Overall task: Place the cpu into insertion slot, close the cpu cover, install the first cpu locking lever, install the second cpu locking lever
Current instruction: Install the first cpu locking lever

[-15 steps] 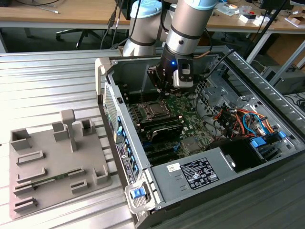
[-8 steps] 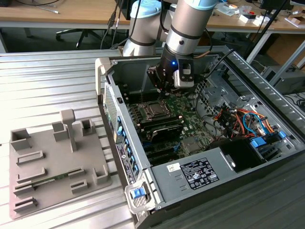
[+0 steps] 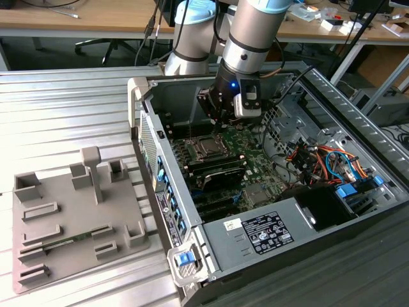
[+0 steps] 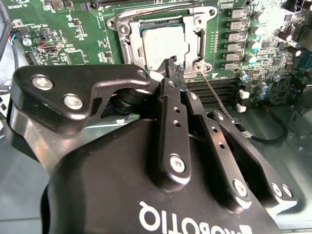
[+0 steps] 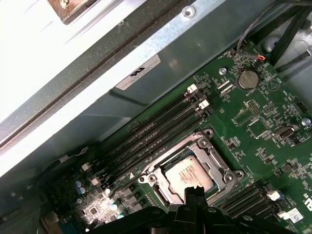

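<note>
Slatted metal desk [image 3: 70, 96]. Grey tray [image 3: 64, 192] lies on it, just outside the computer case [image 3: 148, 137] on the exterior view's left. The tray holds moulded blocks and one upright post [image 3: 91, 169].

The case lies open on the desk. Inside it is the green motherboard [image 3: 255, 160], and the arm reaches down into the case from the far rim. The gripper [image 3: 220, 125] hangs over the board mid-case.

The cpu [image 4: 158, 41] [image 5: 187, 174] sits flat in its socket on the board inside the case, grey top up. The cpu cover [image 4: 127, 46] [image 5: 218, 157] looks to be down flat around it, with the chip showing through the open middle.

In both wrist views the gripper [image 4: 171, 66] [image 5: 196, 192] has its jaws pressed together with nothing seen between them. The tips are at the cover's edge by a cpu corner, contact unclear.

A thin locking lever [image 4: 217, 100] angles out from a socket corner across the memory slots [image 4: 214, 87] [image 5: 151, 131], apparently unlatched.

Also inside the case: a power supply [image 3: 268, 233] at the near edge and a cable bundle [image 3: 319, 157] toward the exterior view's right wall.
</note>
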Action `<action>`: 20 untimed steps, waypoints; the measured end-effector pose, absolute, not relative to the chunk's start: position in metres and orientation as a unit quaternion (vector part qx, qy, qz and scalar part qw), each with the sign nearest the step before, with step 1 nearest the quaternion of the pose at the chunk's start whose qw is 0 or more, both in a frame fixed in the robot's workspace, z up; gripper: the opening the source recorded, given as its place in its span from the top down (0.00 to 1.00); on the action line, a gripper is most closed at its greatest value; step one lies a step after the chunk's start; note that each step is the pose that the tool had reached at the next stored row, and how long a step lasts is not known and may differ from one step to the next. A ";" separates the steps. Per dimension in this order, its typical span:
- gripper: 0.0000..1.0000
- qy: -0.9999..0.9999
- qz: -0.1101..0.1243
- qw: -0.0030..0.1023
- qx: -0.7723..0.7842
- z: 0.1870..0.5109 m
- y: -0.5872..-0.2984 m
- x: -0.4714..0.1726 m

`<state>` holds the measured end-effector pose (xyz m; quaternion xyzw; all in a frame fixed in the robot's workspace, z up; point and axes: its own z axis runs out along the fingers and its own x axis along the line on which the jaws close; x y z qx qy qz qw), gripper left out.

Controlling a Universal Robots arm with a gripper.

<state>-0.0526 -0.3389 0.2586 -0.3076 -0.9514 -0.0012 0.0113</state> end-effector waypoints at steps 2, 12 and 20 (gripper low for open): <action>0.89 -0.952 -0.001 0.011 -0.305 0.259 -0.339 -0.053; 0.89 -0.957 -0.001 0.011 -0.289 0.259 -0.339 -0.053; 0.89 -0.961 -0.001 0.011 -0.277 0.259 -0.339 -0.053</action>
